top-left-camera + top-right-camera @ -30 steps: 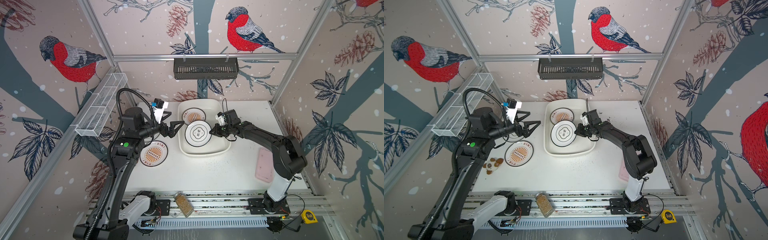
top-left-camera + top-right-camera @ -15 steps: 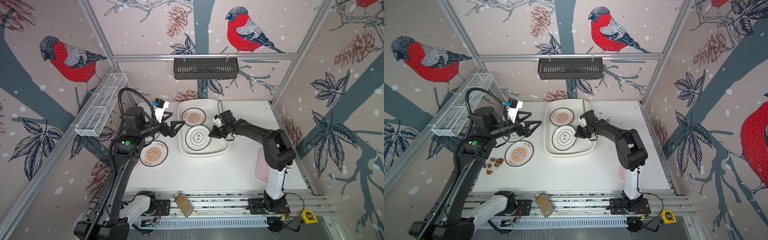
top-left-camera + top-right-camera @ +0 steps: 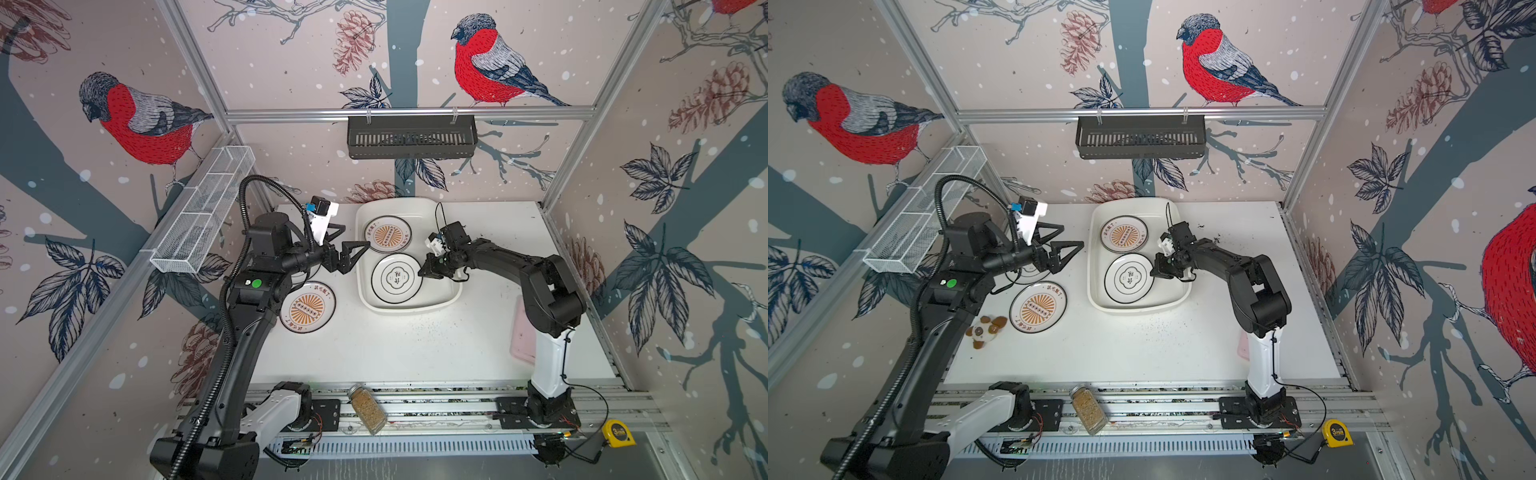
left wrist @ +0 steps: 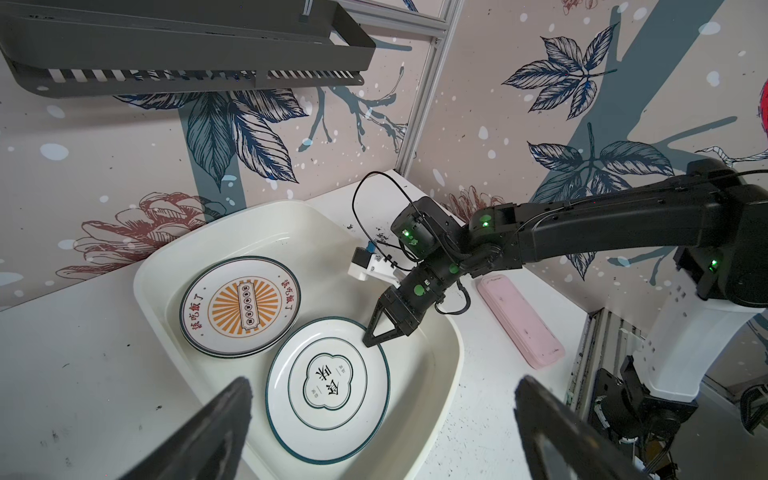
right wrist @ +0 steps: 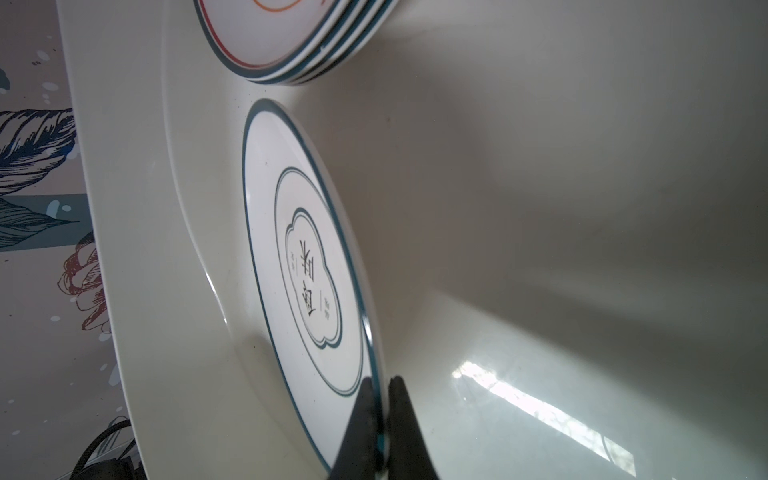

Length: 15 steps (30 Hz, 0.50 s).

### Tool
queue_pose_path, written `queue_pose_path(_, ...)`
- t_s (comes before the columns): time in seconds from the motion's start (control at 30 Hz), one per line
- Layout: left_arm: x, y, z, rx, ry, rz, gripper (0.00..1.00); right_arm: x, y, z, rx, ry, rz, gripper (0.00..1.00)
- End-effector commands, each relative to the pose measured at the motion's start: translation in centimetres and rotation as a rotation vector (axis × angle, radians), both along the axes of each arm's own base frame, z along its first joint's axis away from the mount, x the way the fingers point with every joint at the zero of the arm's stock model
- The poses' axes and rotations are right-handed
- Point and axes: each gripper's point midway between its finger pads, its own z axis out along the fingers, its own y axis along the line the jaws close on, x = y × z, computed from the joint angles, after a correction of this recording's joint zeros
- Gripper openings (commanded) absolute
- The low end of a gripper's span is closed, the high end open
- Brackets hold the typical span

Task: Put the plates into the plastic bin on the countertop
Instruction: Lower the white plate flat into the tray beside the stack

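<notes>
Inside glossy rounded bin (image 3: 432,293), round white plates (image 3: 397,277)

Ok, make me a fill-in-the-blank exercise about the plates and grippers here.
1. The right gripper grips the cloud-emblem plate inside the plastic ____.
2. The left gripper hangs nearby, jaws ____.
3. A sunburst plate lies outside, on the ____.
Missing words: bin; open; countertop.
</notes>
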Motion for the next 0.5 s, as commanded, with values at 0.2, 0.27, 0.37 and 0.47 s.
queue_pose_path(0.2, 0.2, -0.1, 0.6, -0.008, -0.031, -0.01, 0.98, -0.2, -0.1, -1.1, -0.022, 0.025, 0.025, 0.1)
queue_pose_path(0.27, 0.2, -0.1, 0.6, -0.007, -0.031, -0.01, 0.98, -0.1, -0.2, -1.3, -0.025, 0.032, 0.024, 0.11)
queue_pose_path(0.37, 0.2, -0.1, 0.5, -0.007, -0.03, -0.01, 0.98, 0.0, -0.1, -1.3, -0.027, 0.032, 0.024, 0.11)
queue_pose_path(0.47, 0.2, -0.2, 0.4, -0.006, -0.028, -0.01, 0.98, 0.0, -0.1, -1.6, -0.031, 0.037, 0.028, 0.12)
